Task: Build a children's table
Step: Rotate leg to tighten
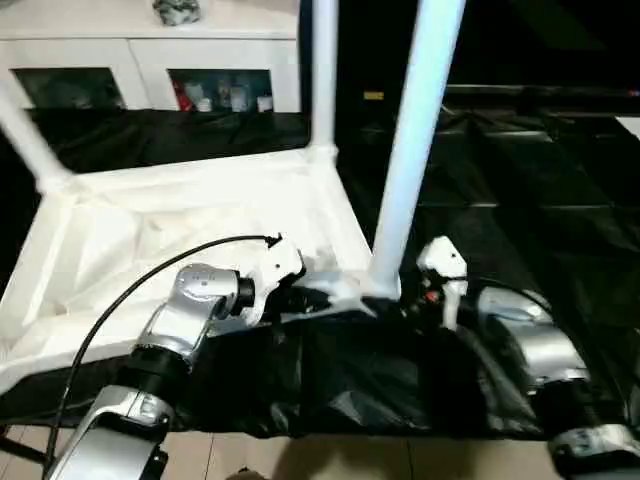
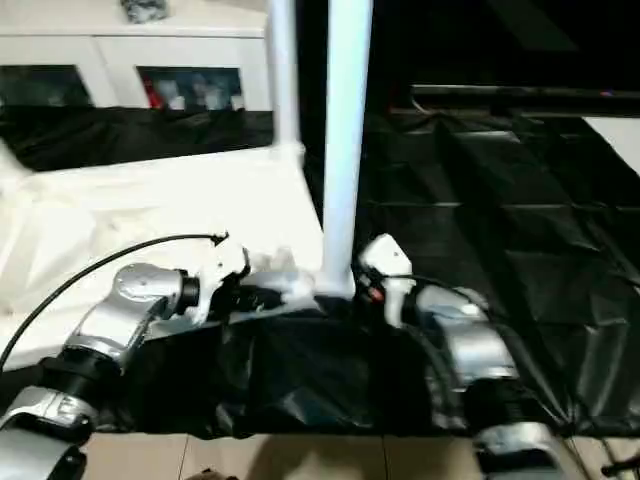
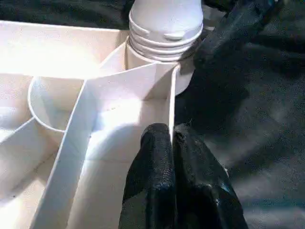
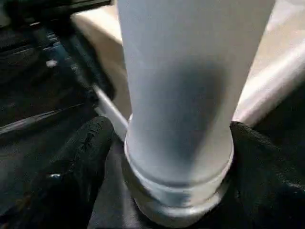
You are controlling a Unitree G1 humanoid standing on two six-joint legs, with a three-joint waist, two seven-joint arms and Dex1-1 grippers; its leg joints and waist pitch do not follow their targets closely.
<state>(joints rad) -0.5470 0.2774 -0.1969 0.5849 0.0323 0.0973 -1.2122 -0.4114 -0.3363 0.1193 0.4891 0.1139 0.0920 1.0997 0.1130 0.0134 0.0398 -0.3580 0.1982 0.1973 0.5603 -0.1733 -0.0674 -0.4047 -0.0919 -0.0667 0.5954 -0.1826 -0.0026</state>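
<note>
The children's table lies upside down: its white ribbed tabletop (image 1: 150, 220) rests on a black sheet. Three white legs stand upright in its corner sockets: one at the far left (image 1: 25, 135), one at the far right (image 1: 323, 70), and one at the near right corner (image 1: 410, 150). My left gripper (image 3: 172, 138) is shut on the tabletop's thin rim wall, right beside the near right leg's socket (image 3: 164, 45). My right gripper (image 4: 176, 143) stands open around that leg's base (image 4: 178, 157), one black finger (image 4: 81, 157) on each side. A small gap shows on one side.
A white cabinet with glass doors (image 1: 150, 60) stands behind the tabletop. The black sheet (image 1: 520, 180) covers the floor to the right and ahead. A strip of bare floor (image 1: 350, 455) shows at the near edge. A black cable (image 1: 130, 290) arcs over my left forearm.
</note>
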